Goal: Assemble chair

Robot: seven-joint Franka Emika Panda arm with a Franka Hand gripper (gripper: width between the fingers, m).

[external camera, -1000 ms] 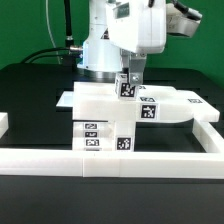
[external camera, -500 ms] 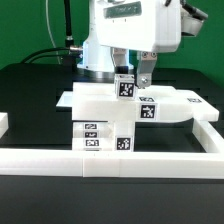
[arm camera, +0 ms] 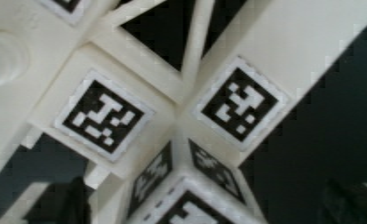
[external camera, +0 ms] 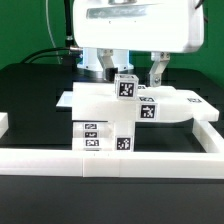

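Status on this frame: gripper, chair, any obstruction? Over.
Gripper open, holding nothing, jaws either side of upright post. Chair part-built against wall, post standing on panel. No obstruction seen.

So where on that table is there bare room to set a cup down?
The widest bare patch of black table is at the exterior view's front, on the near side of the low border wall. The middle is crowded: the parts sit packed against that wall, with the open gripper hanging just above a small tagged block.
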